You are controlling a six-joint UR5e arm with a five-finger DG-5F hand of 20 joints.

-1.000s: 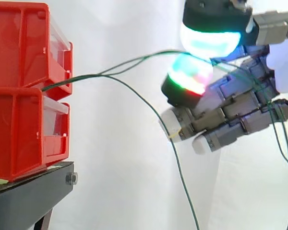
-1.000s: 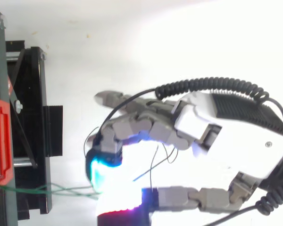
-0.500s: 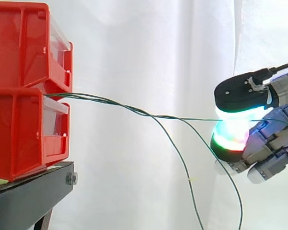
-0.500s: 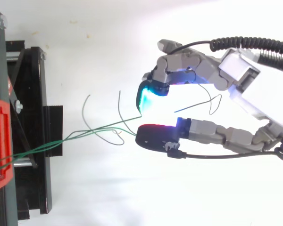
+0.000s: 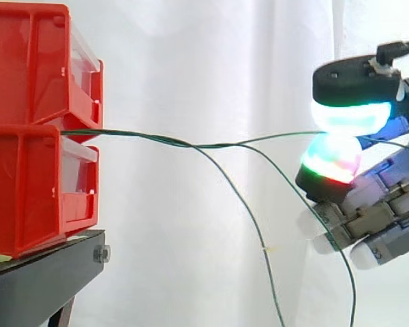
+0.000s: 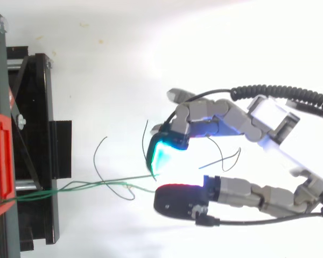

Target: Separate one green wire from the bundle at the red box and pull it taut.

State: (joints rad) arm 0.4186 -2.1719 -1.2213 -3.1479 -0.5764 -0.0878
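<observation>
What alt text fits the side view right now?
The hand pinches one green wire between glowing fingertips at the right, and the wire runs nearly level to stacked red boxes on a black stand at the left. Other loose wires droop from the bundle midway.

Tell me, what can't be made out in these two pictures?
Side view: where the green wires are fastened; they vanish between the upper red box and the lower red box.
Side view: their loose ends, cut off by the bottom edge.
Both views: exactly where the hand pinches one green wire; its glowing pads hide it.
Top view: how many wires are in the bundle; too thin and twisted.
</observation>
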